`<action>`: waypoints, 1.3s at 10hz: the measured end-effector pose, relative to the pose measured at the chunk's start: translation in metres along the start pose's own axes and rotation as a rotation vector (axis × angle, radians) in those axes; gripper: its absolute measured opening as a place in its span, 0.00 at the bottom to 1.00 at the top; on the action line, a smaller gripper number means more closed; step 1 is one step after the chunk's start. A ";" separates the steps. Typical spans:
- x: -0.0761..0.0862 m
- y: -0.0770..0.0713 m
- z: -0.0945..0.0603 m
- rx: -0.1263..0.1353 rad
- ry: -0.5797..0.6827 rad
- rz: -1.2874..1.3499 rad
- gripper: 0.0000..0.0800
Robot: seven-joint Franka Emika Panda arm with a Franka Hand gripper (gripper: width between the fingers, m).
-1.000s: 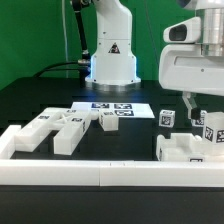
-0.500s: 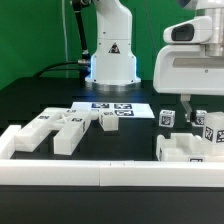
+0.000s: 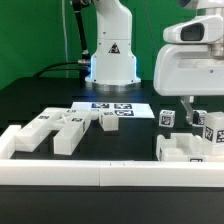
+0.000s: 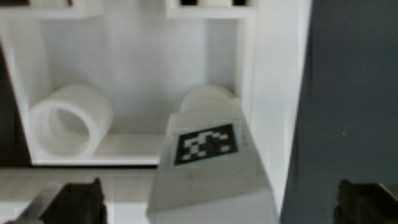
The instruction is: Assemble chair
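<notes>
Wrist view: wide-spread gripper (image 4: pixel 217 203) seemingly above tagged chair part (image 4: pixel 206 142)

Robotics lab: a glossy white robot arm (image 3: pixel 112 45) stands on a black desk (image 3: pixel 30 95) before a green backdrop (image 3: pixel 35 35); a marker board (image 3: pixel 115 107) with square tags lies near its base.

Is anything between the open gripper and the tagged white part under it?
Nothing visible does. In the wrist view the open gripper frames the tagged white part directly, with no other thing in the gap. A rounded white piece sits beside that part, not between it and the fingers.
</notes>
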State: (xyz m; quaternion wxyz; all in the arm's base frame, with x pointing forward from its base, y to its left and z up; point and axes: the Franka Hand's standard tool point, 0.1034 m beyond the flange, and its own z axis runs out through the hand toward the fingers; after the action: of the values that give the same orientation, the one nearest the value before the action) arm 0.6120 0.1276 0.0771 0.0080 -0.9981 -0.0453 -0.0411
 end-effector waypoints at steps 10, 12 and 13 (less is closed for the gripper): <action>-0.001 -0.001 0.001 0.004 0.001 0.414 0.36; -0.002 -0.003 0.001 -0.003 0.003 0.669 0.36; -0.002 -0.004 0.001 -0.003 0.007 0.783 0.36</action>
State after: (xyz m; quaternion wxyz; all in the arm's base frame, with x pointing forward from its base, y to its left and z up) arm 0.6099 0.1311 0.0756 0.0216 -0.9397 0.3391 -0.0385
